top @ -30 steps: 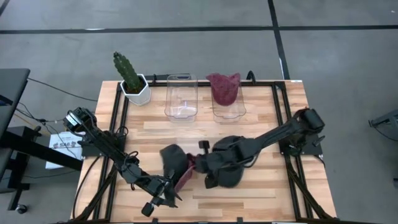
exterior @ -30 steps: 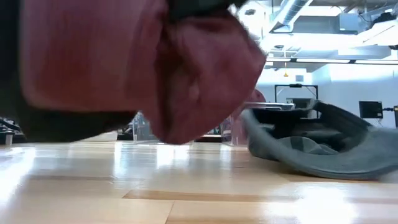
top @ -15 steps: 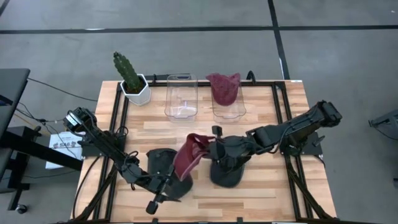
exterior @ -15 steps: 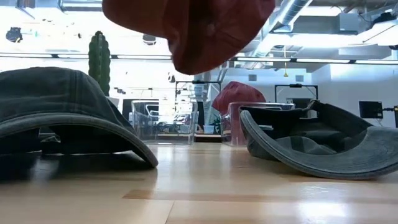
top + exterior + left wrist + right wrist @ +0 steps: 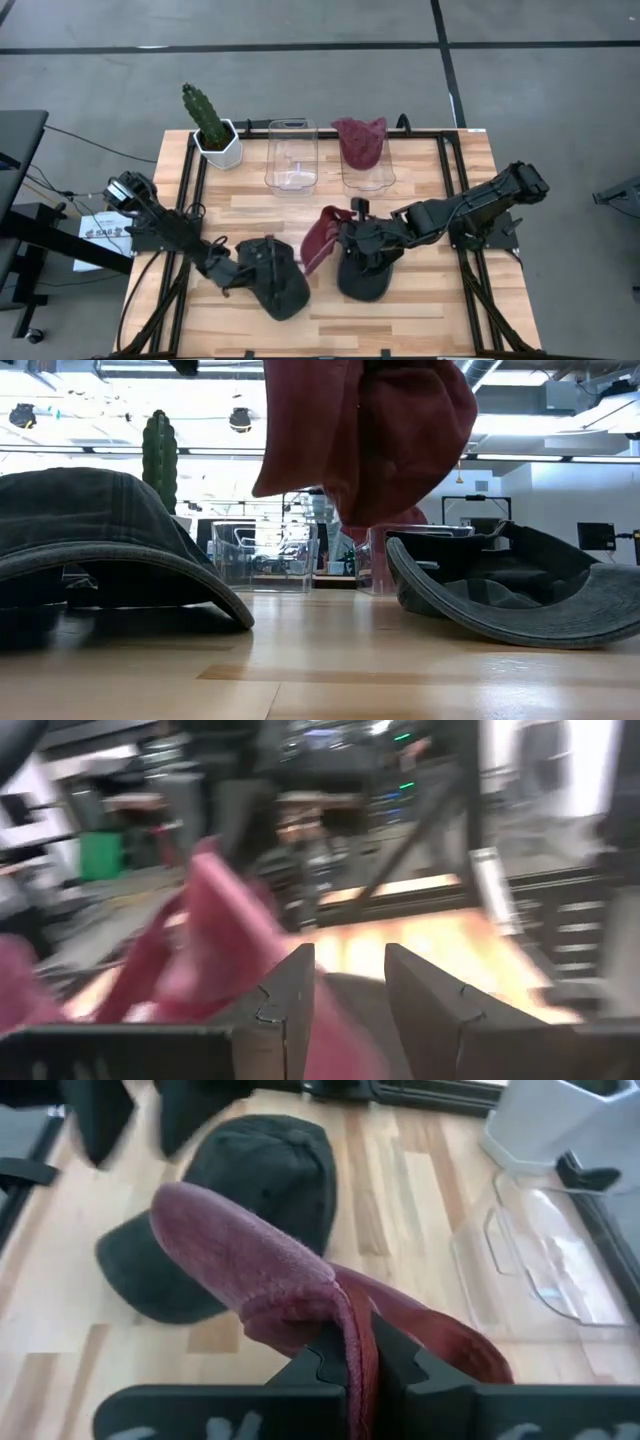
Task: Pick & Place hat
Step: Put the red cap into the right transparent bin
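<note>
The right gripper (image 5: 350, 1345) is holding a maroon hat (image 5: 322, 238) clear of the bench (image 5: 420, 310), its jaws closed tight on a fold of the fabric. The hat is hanging just in front of the two clear bins, between two dark caps: a dark cap (image 5: 272, 276) lying crown-up on the left side of the maroon hat, and an upturned dark cap (image 5: 362, 278) on its right, beneath the right arm.

The left gripper (image 5: 238, 272) is raised over the crown-up cap; its jaws are parted in the left wrist view and holding nothing.

Behind the maroon hat, an empty clear bin (image 5: 291, 155) is standing next to a second bin (image 5: 363, 165) that already has a maroon item in it. A potted cactus (image 5: 211, 125) is occupying the corner beyond the empty bin.

Assessment: the pick appears complete for this hat; the carry and release into a bin are outstanding. Both dark caps are lying on the bench.
</note>
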Robot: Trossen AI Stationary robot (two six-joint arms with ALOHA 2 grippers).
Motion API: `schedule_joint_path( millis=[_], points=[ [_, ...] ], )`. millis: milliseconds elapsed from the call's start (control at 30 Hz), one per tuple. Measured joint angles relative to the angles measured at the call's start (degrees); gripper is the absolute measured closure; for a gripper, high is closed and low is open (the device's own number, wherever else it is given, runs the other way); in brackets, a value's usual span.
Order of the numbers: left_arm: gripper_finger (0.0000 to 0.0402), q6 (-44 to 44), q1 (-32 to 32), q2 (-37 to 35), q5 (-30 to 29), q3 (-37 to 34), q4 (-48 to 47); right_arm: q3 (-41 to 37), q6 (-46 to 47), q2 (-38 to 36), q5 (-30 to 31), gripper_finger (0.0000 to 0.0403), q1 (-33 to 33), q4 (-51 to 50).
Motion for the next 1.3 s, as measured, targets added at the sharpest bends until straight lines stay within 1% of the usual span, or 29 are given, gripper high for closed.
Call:
schedule_joint_path(
  millis=[100, 267, 533, 667, 767, 833, 900, 933, 1033, 1167, 1233, 1300],
  points=[
    [0.0279, -3.9, 3.7, 0.0, 0.2, 0.0, -1.0, 0.0, 0.6, 0.2, 0.7, 0.0402, -1.2, -0.9],
    [0.0279, -11.9, 7.7, 0.0, 4.0, 0.0, -5.9, 0.0, 0.5, 0.3, 0.9, 0.0402, -2.8, -0.8],
    [0.0279, -17.7, 9.3, 0.0, 4.1, 0.0, -8.8, 0.0, 0.5, 0.3, 0.3, 0.0402, -2.6, 0.5],
    [0.0281, -21.7, 10.2, 0.0, 3.1, 0.0, -9.6, 0.0, 0.5, 0.3, -1.3, 0.0401, -2.6, 1.4],
    [0.0300, -23.0, 10.6, 0.0, 3.1, 0.0, -9.9, 0.0, -0.2, 0.3, -3.6, 0.0399, -2.6, 1.5],
    [0.0331, -23.4, 10.5, 0.0, 3.3, 0.0, -10.0, 0.0, -1.0, 0.3, -6.1, 0.0397, -2.6, 1.5],
    [0.0375, -23.7, 10.4, 0.0, 6.2, 0.0, -10.0, 0.0, -1.5, 0.3, -8.5, 0.0392, -2.6, 1.5],
    [0.0385, -24.4, 10.4, 0.0, 8.2, 0.0, -9.9, 0.0, -1.6, 0.3, -9.0, 0.0388, -2.6, 1.3],
    [0.0387, -26.9, 10.4, 0.0, 11.9, 0.0, -10.1, 0.0, -1.6, 0.1, -9.2, 0.0374, -2.6, 0.4],
    [0.0388, -31.1, 10.4, 0.0, 15.0, 0.0, -12.4, 0.0, -1.6, -0.9, -8.3, 0.0358, -2.6, -1.7],
    [0.0388, -33.3, 10.6, 0.0, 17.1, 0.0, -12.9, 0.0, -1.3, -1.4, -5.8, 0.0357, -2.6, -3.1],
    [0.0388, -34.3, 10.7, 0.0, 19.8, 0.0, -13.3, 0.0, -1.2, -2.1, -2.1, 0.0359, -2.6, -5.9]
  ],
)
